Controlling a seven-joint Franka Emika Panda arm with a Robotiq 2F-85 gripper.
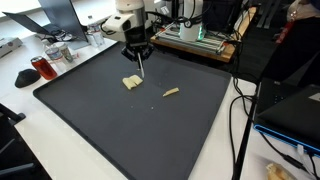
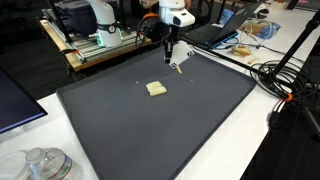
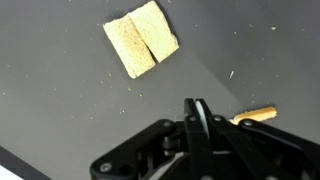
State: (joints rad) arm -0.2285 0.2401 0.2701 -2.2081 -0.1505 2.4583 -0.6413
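Dark worktop (image 3: 60, 110): the pincer (image 3: 197, 108), fingers closed on a thin pale blade, sits lower centre. A tan stick fragment (image 3: 258, 115) lies just right of it, long axis near-horizontal. A cracker (image 3: 141, 38) lies upper left.

- dark grey matte surface (image 1: 120, 130)
- split tan slab (image 1: 131, 83) lying flat on it
- little tan stick (image 1: 171, 92) at the slab's 4 o'clock, apart
- a few crumbs (image 3: 232, 73) scattered about

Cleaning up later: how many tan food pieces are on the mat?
3: two halves of a squarish piece out on the mat, a thin stick beside the gripper. The gripper might hide more.
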